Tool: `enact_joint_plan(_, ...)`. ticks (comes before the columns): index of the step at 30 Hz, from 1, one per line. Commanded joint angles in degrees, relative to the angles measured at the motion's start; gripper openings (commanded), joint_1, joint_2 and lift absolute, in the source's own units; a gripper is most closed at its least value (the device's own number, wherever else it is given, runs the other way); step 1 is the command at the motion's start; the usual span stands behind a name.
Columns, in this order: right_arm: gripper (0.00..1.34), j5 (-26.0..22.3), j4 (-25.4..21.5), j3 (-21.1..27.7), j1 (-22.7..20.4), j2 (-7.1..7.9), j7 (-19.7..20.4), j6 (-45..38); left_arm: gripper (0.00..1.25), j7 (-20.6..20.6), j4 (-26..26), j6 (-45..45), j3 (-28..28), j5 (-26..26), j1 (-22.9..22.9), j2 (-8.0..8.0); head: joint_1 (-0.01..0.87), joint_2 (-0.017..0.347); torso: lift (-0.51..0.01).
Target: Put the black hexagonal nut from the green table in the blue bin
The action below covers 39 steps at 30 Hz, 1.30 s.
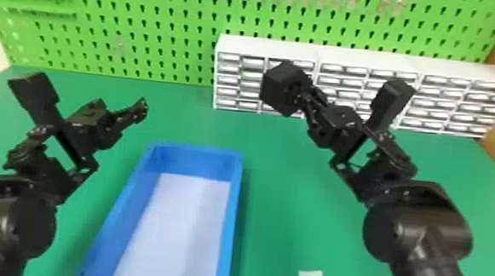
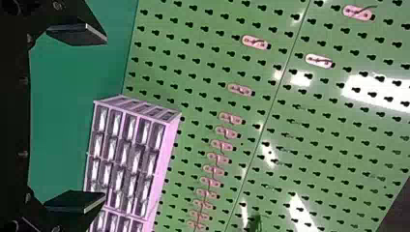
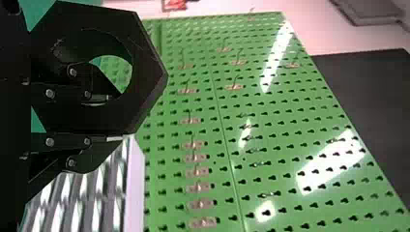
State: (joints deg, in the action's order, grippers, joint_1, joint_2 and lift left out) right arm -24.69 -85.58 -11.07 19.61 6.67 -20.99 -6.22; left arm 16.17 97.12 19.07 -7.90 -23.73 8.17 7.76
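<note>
The right gripper [image 3: 116, 118] is holding the black hexagonal nut [image 1: 283, 87] up in the air, in front of the white drawers [image 1: 366, 90] by the back edge of the green table [image 1: 287, 160]. The nut is hanging past the far right corner of the blue bin [image 1: 232, 215], so it is not sitting in the bin.

The right fingers are squeezing one wall of the nut: one finger is poking through the big hole and the other is pressing on the outside. The left gripper [image 2: 105, 118] is waiting over the left part of the table with its fingers wide apart and nothing between them.

The nut is looking thick and hard, so it is probably not going to bend or break from a firm squeeze. I am guessing it is a bit smooth, and its weight is not showing. Because the fingers are pinching just one side, the rest is sticking out and could be wanting to swing or twist.

This wall is seeming like a good place for holding, with the pads lying flat on it. If it is slipping, two flat sides across from each other would be making a steadier grip. Letting go low, inside the bin's edges, would be stopping a hard bounce.
</note>
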Motion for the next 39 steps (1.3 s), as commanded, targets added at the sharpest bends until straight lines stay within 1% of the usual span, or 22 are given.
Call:
enact_joint_plan(1, 0.32, -7.39, 0.5, -2.99, 0.78, 0.72, -0.99, -2.3, 1.1, 0.0, 0.0, 0.0, -0.28, 0.18, -0.26, -0.03, 0.666, 0.032, -0.1)
enact_joint_plan(3, 0.32, -10.11, 0.5, -4.4, 1.4, 1.16, -1.6, -4.5, 1.1, 0.0, 0.0, 0.0, -0.36, 0.26, -0.26, -0.03, 0.666, 0.032, -0.1)
enact_joint_plan(4, 0.32, -12.31, 0.42, -5.98, 1.75, 1.6, -1.6, -5.47, 1.1, 0.0, 0.0, 0.0, -0.36, 0.26, -0.26, -0.03, 0.666, 0.032, -0.1)
enact_joint_plan(6, 0.32, -14.86, 0.42, -8.53, 2.28, 2.3, -1.6, -7.05, 1.1, 0.0, 0.0, 0.0, -0.54, 0.26, -0.35, -0.03, 0.666, 0.032, -0.1)
enact_joint_plan(8, 0.32, -16.18, 0.24, -11.43, 2.89, 3.18, -1.6, -7.84, 1.1, 0.0, 0.0, 0.0, -0.63, 0.44, -0.43, -0.03, 0.666, 0.032, -0.1)
enact_joint_plan(11, 0.32, -18.2, 0.15, -15.03, 3.42, 4.06, -1.6, -8.63, 1.1, 0.0, 0.0, 0.0, -0.89, 0.44, -0.61, -0.03, 0.666, 0.032, -0.1)
enact_joint_plan(14, 0.32, -19.96, 0.15, -17.32, 3.51, 4.32, -1.51, -8.72, 1.1, 0.0, 0.0, 0.0, -0.8, 0.62, -0.61, -0.03, 0.666, 0.032, -0.1)
enact_joint_plan(20, 0.32, -20.75, 0.15, -19.69, 3.24, 4.15, -1.43, -8.72, 1.1, 0.0, 0.0, 0.0, -0.89, 0.62, -0.78, -0.03, 0.666, 0.032, -0.1)
enact_joint_plan(30, 0.32, -21.45, 0.15, -22.24, 3.51, 4.15, -0.99, -9.24, 1.1, 0.0, 0.0, 0.0, -0.89, 0.62, -0.78, -0.03, 0.666, 0.032, -0.1)
enact_joint_plan(39, 0.33, -21.45, 0.15, -22.68, 3.6, 4.32, -0.81, -9.6, 1.1, 0.0, -0.09, 0.0, -0.89, 0.62, -0.78, -0.03, 0.666, 0.032, -0.1)
